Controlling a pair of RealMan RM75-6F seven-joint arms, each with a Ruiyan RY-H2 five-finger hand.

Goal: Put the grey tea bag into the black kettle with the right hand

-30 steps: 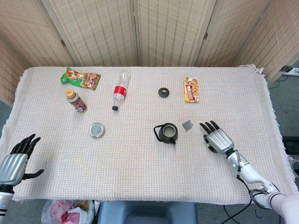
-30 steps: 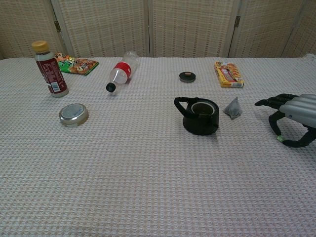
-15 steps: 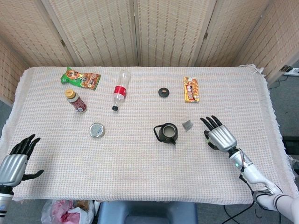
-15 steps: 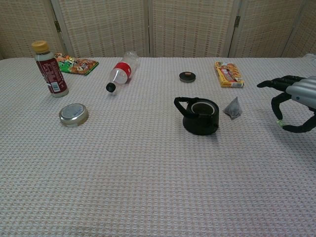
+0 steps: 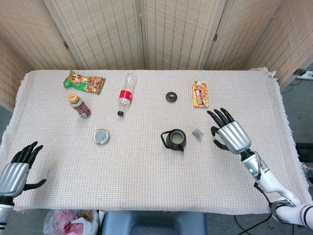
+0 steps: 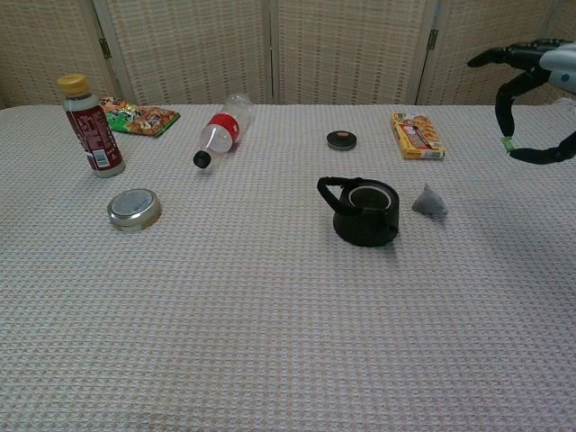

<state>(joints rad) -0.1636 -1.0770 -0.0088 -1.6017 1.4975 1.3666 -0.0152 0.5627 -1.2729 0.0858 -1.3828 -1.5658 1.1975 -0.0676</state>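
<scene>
Grey and softly crumpled, the small pyramid-shaped tea bag (image 5: pixel 197 133) lies on the waffle-weave tablecloth (image 5: pixel 146 166), just left of the right hand (image 5: pixel 230 135) and just beside the squat, glossy black kettle (image 5: pixel 174 140), whose lidless round mouth gapes. That metal-backed hand hovers with dark fingers curved, holding the tea bag's green tag; the left hand (image 5: pixel 15 171) is held open at the table's near-left edge.

Black kettle (image 6: pixel 364 212) upright mid-bench, lid off, handle toward left. Grey tea bag (image 6: pixel 429 201) lies just beside it on the right, not touching. Right hand (image 6: pixel 533 83) raised at upper right edge, fingers curved, holding the tea bag's green tag, well apart from tea bag. Small black lid (image 6: pixel 341 139) behind kettle.
</scene>
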